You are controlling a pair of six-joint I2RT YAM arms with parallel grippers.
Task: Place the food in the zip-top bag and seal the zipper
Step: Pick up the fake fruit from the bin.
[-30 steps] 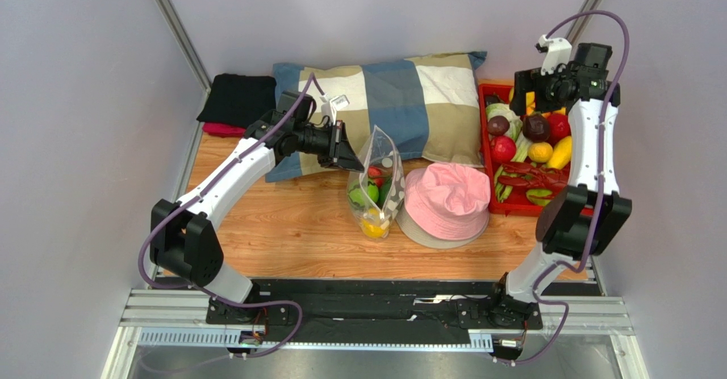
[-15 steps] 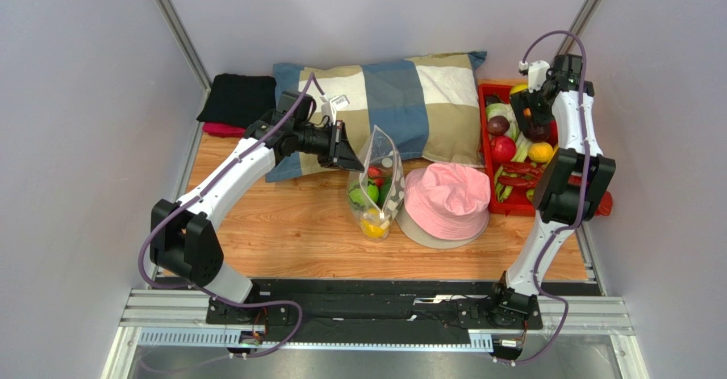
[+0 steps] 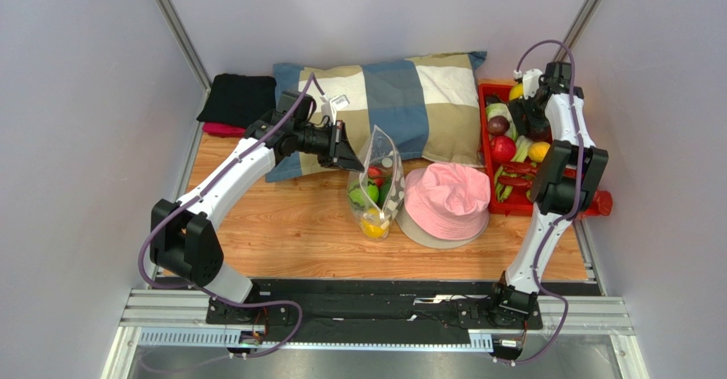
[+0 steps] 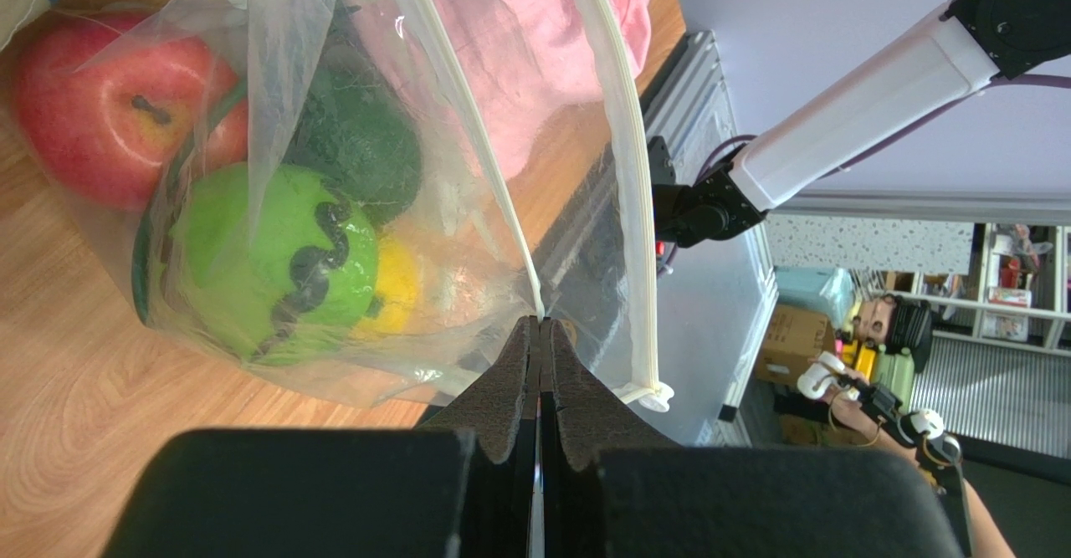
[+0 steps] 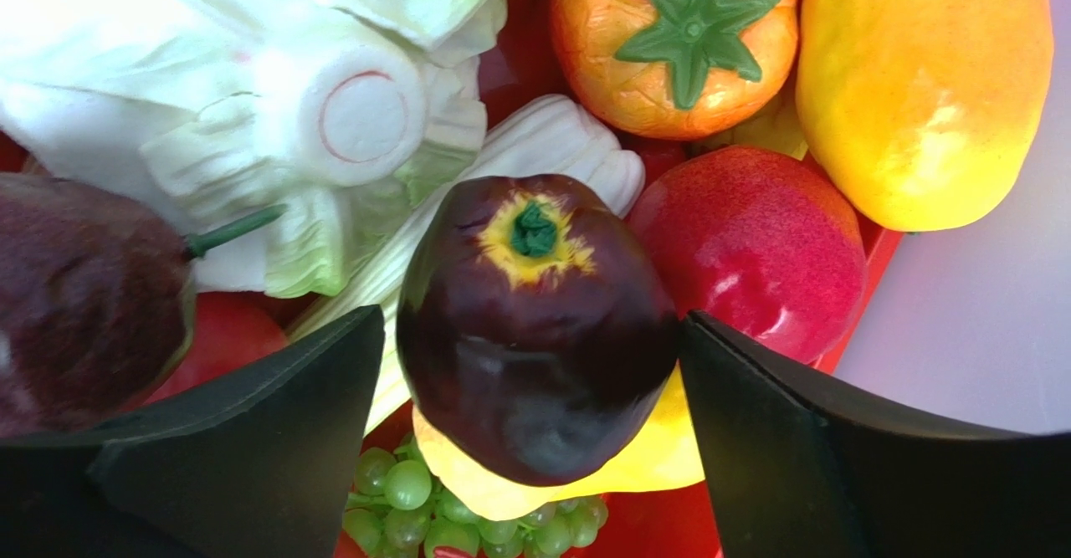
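Purple fruit [image 5: 541,357] lies inside our wide-open right gripper [image 5: 528,322], ungrasped, while our left gripper [image 4: 538,328] is clamped on the bag's [image 4: 283,31] zipper [image 4: 468,113].

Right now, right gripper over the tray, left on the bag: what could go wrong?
1. The open right gripper straddles the purple fruit, packed against the red fruit and cabbage. Closing may snag a neighbour, or the glossy fruit may squirt out.
2. The left gripper pinches only a sliver of the bag at its zipper. A slip would likely collapse the mouth.
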